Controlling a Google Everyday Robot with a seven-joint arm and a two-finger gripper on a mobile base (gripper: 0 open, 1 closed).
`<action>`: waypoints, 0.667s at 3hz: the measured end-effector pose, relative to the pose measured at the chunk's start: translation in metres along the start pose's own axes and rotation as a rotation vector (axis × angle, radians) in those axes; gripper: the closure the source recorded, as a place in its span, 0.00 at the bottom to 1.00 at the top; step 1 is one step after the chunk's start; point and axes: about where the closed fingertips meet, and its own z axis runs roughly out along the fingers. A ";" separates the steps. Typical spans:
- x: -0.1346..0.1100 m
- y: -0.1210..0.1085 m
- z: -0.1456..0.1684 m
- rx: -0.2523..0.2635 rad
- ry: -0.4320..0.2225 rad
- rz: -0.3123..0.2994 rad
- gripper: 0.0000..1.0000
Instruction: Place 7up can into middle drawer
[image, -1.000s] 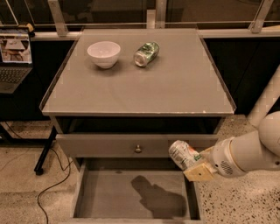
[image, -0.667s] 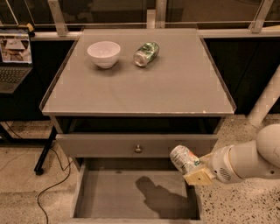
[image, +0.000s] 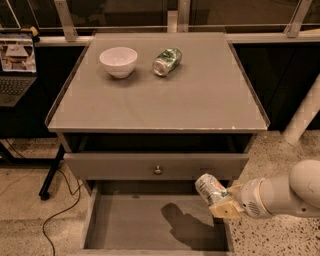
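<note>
The 7up can (image: 210, 188), silver-white and wrinkly, is held tilted in my gripper (image: 220, 201) above the right side of the open middle drawer (image: 145, 222). The gripper is shut on the can and comes in from the right on a white arm (image: 285, 195). The drawer is pulled out, with a plain grey bottom where the can and gripper cast a shadow (image: 187, 227). The can hangs above the drawer floor, not touching it.
A drawer front with a small brass knob (image: 158, 170) sits just above the open drawer. On the cabinet top (image: 200, 105) stand a white bowl (image: 118, 61) and a darker green can (image: 166, 61) lying on its side. A laptop (image: 15, 65) is at the left.
The gripper with the can has moved down and slightly left, closer over the open drawer. The shadow on the drawer bottom has shifted with it.
</note>
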 end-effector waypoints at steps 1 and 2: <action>0.017 -0.008 0.013 0.007 -0.041 0.023 1.00; 0.038 -0.020 0.039 -0.004 -0.051 0.062 1.00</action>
